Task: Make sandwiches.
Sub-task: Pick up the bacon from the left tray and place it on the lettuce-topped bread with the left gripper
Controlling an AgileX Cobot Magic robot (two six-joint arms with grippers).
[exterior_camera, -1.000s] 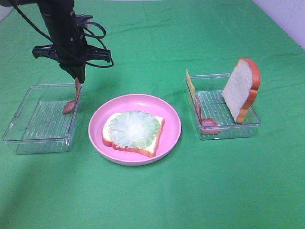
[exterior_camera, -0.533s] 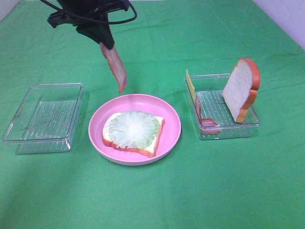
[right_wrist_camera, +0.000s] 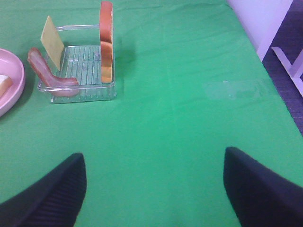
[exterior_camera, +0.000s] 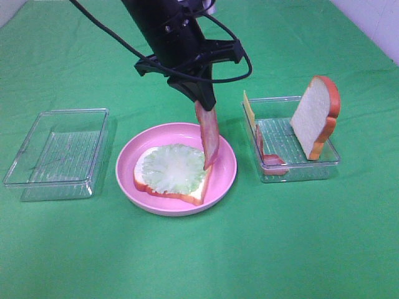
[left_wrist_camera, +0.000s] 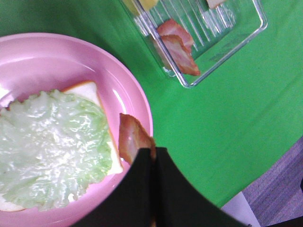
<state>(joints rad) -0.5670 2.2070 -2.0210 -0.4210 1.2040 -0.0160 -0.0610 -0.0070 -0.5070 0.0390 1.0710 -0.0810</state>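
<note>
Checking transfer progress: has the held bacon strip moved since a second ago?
Yes. The bacon strip went rightward, from the left tray to over the pink plate.

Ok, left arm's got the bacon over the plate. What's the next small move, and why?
Probably lower the left gripper while easing it toward the middle of the lettuce, then release. The bacon strip hangs nearly upright, and its tip sits at the lettuce's right edge, close to the rim of the plate. Dropped here, it might land half off the lettuce.
</note>
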